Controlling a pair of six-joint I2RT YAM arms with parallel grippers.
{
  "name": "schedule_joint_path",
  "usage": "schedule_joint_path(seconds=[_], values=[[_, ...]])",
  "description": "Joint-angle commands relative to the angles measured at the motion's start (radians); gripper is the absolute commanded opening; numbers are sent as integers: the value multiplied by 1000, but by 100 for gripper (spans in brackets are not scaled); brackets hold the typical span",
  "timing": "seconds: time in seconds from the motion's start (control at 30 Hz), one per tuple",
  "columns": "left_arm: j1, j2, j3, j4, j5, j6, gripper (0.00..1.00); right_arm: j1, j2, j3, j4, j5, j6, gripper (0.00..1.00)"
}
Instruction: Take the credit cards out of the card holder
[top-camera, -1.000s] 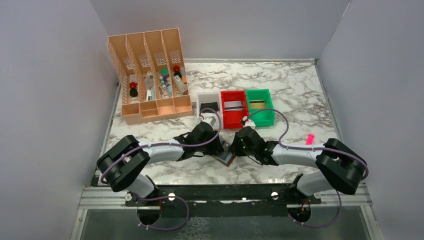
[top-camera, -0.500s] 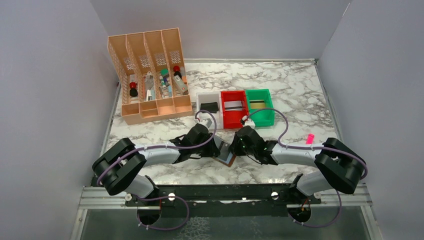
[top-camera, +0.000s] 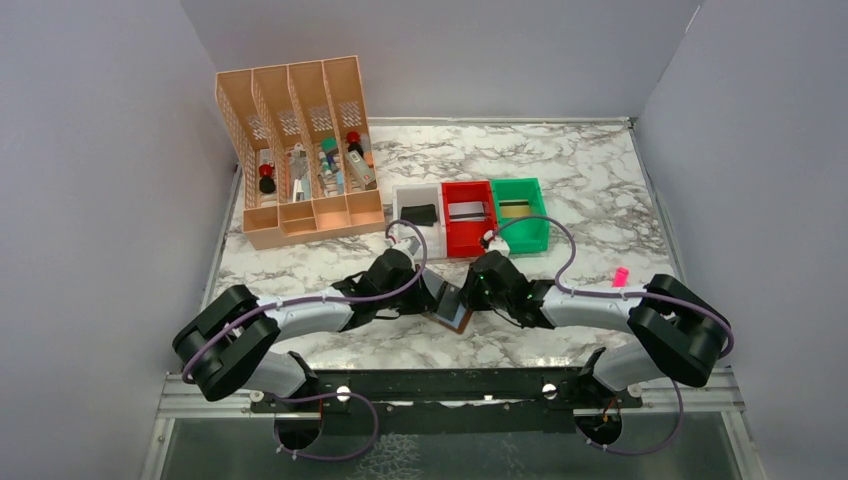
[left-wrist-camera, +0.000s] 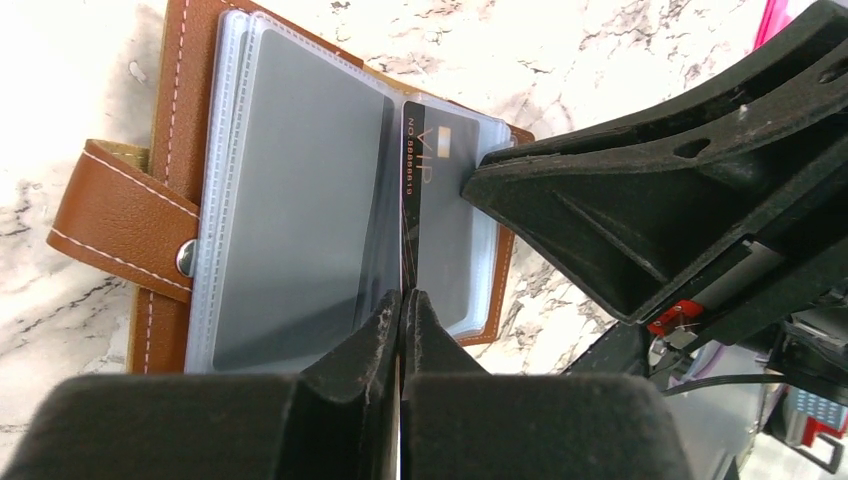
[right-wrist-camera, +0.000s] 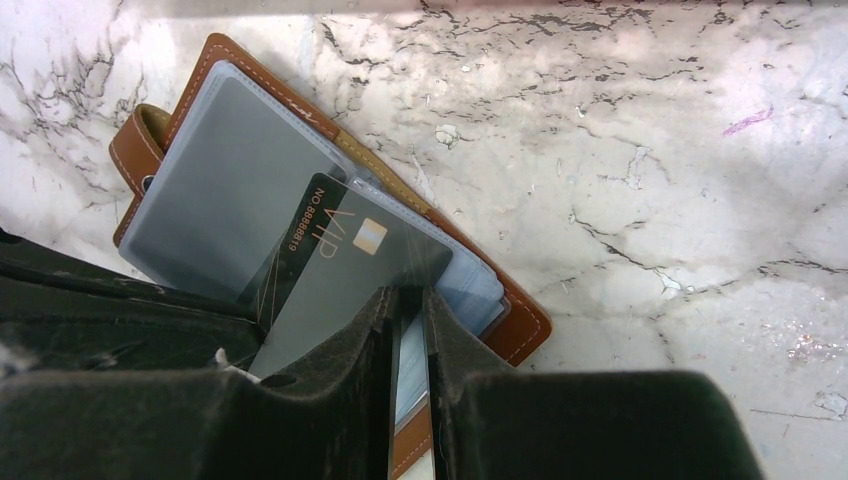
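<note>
While our right hand (right-wrist-camera: 410, 298) pinches a sleeve of the card holder (right-wrist-camera: 520, 325), steadying it open on the bench (right-wrist-camera: 650, 150), our left hand (left-wrist-camera: 402, 300) nips the dark credit card (right-wrist-camera: 345, 265) to draw it out.

Passable across the upper right of the top view, over the bare marble table (top-camera: 600, 170), and down the right side save for a small pink object (top-camera: 620, 275). Barred at upper left by the tall peach file rack (top-camera: 238, 115). Barred at upper centre by three bins in a row: white bin (top-camera: 398, 212), red bin (top-camera: 470, 246), green bin (top-camera: 525, 241). Crowded at lower centre: left gripper (top-camera: 432, 291) and right gripper (top-camera: 466, 294) nose to nose over the card holder (top-camera: 455, 318), a credit card (right-wrist-camera: 340, 275) between them, no way through.
</note>
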Motion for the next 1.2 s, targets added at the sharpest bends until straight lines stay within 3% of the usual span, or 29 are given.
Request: schedule_joint_path(seconds=[0.0,0.7,0.93,1.17], values=[[4,-37,-19,27,10,-15,0,-10,35,-27,-190,40,-17,20],[3,-152,-99,15,-73,-78,0,-9,-93,92,-208,-232,-134,21],[2,-153,-96,16,-73,-79,0,-8,1,117,-241,-200,-130,23],[2,-172,-98,-1,-76,-75,0,-8,138,155,-328,-24,-151,23]])
